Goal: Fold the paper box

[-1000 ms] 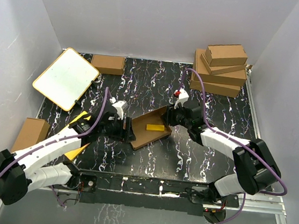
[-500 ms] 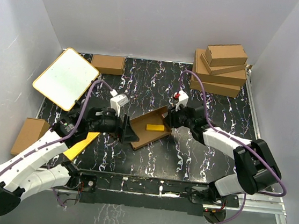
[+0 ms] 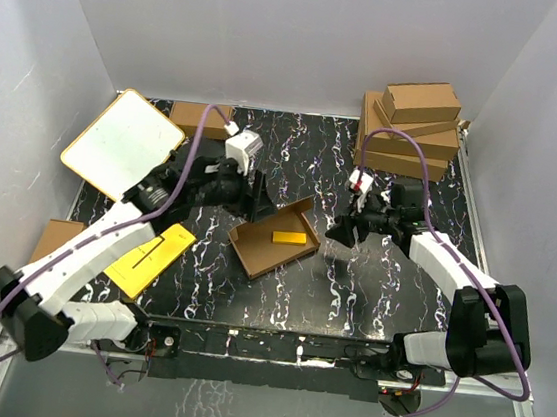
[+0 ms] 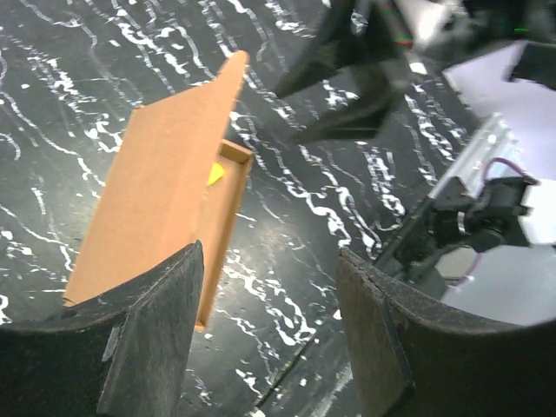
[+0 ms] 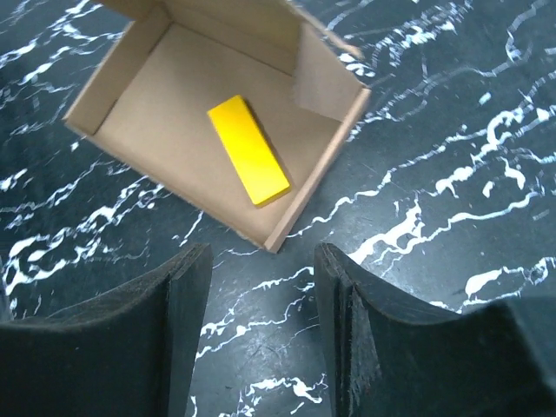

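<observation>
The paper box (image 3: 259, 250) lies in the middle of the table as an open brown cardboard tray, its lid flap (image 3: 295, 213) half raised along the far side. Inside lies a yellow block (image 3: 293, 238). My left gripper (image 3: 259, 195) hovers behind the box to the left, open and holding nothing. In the left wrist view the box (image 4: 156, 208) shows past the left finger (image 4: 148, 339). My right gripper (image 3: 340, 233) is open just right of the box, apart from it. The right wrist view looks down on the box (image 5: 148, 130) and block (image 5: 249, 162), beyond the empty gripper (image 5: 261, 334).
A yellow flat card (image 3: 152, 255) lies left of the box, partly under the left arm. A white board with an orange rim (image 3: 123, 144) leans at back left. Folded brown boxes are stacked at back right (image 3: 413, 128). Single boxes sit at the back (image 3: 200, 117) and far left (image 3: 56, 244).
Both grippers have come off the box. The left arm rose and swung back, uncovering the yellow card. The right gripper opened and drew off to the right.
</observation>
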`<state>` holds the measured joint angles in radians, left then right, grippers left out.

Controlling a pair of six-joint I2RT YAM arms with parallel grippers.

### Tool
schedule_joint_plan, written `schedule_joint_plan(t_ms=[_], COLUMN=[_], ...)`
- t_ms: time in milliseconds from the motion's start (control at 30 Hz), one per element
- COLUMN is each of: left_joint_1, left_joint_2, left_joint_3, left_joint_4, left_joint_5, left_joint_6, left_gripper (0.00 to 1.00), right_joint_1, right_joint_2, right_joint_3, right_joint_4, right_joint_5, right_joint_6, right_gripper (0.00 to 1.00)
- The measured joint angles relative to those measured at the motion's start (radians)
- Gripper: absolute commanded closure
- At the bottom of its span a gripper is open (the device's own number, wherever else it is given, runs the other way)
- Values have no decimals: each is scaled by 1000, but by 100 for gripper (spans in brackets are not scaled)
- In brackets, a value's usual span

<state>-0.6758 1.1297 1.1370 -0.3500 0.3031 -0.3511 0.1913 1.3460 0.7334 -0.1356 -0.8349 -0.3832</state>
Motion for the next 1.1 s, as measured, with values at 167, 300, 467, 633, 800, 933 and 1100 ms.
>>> schedule_joint_plan(t_ms=[167, 300, 467, 633, 800, 933, 1100], left_joint_1=[43, 79, 92, 95, 98, 98, 98], left_joint_2=[161, 237, 276, 298, 306, 311, 322], left_joint_3=[58, 62, 62, 60, 37, 4, -31], left_joint_4=[-16, -16, -6, 10, 31, 46, 69], left_joint_5=[-19, -3, 35, 84, 127, 155, 188], left_joint_6=[62, 80, 79, 73, 62, 51, 31], left_gripper=[54, 55, 59, 64, 66, 67, 69], right_joint_1=[-35, -34, -34, -34, -34, -34, -34], right_joint_2=[-23, -23, -19, -11, -9, -2, 0], right_joint_3=[5, 5, 5, 5, 5, 5, 5], right_joint_4=[-129, -192, -220, -234, -236, -241, -256], right_joint_5=[-187, -253, -283, -290, -292, -295, -298], right_joint_6=[-195, -276, -312, -322, -323, -325, -337], right_gripper=[45, 45, 46, 46, 46, 46, 46])
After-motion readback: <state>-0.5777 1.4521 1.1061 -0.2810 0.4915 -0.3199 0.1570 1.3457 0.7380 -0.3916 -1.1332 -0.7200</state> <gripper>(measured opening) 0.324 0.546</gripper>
